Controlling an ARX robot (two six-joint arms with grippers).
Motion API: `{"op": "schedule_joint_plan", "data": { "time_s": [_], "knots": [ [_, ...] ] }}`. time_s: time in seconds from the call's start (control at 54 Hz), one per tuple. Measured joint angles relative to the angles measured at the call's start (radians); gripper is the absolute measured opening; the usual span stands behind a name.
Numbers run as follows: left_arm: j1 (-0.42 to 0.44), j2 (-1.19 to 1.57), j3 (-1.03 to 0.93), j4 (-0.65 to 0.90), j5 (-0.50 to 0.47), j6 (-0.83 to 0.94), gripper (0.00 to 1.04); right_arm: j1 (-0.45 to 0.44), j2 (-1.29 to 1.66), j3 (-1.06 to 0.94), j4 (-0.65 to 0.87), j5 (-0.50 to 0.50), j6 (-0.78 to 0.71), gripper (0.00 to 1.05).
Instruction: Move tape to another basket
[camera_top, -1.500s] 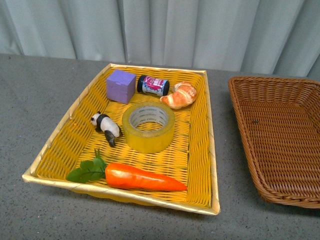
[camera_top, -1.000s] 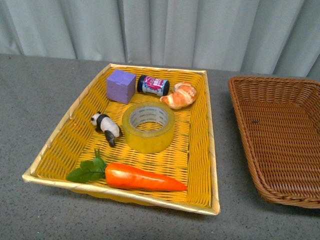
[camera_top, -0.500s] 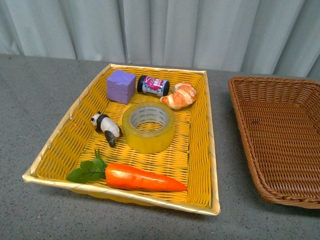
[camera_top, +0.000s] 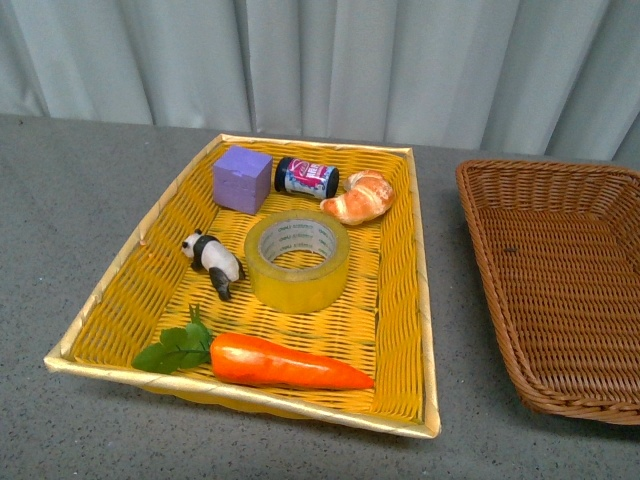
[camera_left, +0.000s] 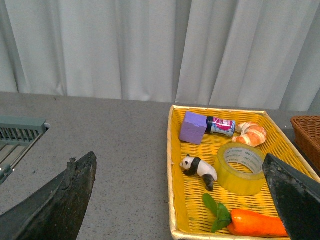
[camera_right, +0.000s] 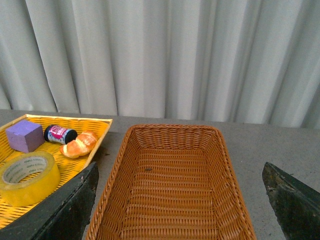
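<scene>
Tape (camera_top: 300, 285) lies flat near the middle of the yellow basket (camera_top: 150, 290), core hole up, so its axis is vertical and there's no long axis to line up on. Not moved yet.

Neighbours, tape as clock centre in the front view:
- toy panda (camera_top: 213, 260) at 9, just beside, can't tell if touching
- purple cube (camera_top: 242, 178) at 11, apart
- small jar (camera_top: 307, 177) at 12, apart
- croissant (camera_top: 358, 195) at 1, near
- toy carrot (camera_top: 285, 362) at 6, near, small gap

Target brown wicker basket (camera_top: 560, 270) is at 3 from the tape, beside the yellow one with a strip of grey table between them. Nothing in the part I can see.

Left gripper (camera_left: 178, 156): fingers spread wide, nothing between them, high up and well short of the tape. Right gripper (camera_right: 180, 167): same, wide apart and holding nothing, looking straight over the brown basket, tape at the edge of its view. Neither arm shows in the front view.

Key relation: tape sits slightly on the left arm's side, and the drop zone is on the right arm's side. My call is that the left arm has the cleaner approach, from above, 1 finger into the core and 1 outside at 3, where the floor is bare. Avoid 9, panda's in the way.
</scene>
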Motion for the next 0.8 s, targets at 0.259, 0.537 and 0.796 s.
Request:
{"op": "schedule_joint_plan", "data": {
  "time_s": [0.259,0.537,0.796],
  "knots": [
    [0.000,0.000,0.000,0.000,0.000,0.000,0.98,0.000,0.000,0.000,0.000,0.000,0.000,0.96],
    [-0.085,0.181,0.048,-0.117,-0.287,-0.116,0.98,0.000,-0.001,0.000,0.000,0.001,0.000,0.96],
    [-0.045,0.804,0.183,0.319,-0.140,-0.189,0.98,-0.001,-0.001,0.000,0.000,0.000,0.000,0.96]
  ]
}}
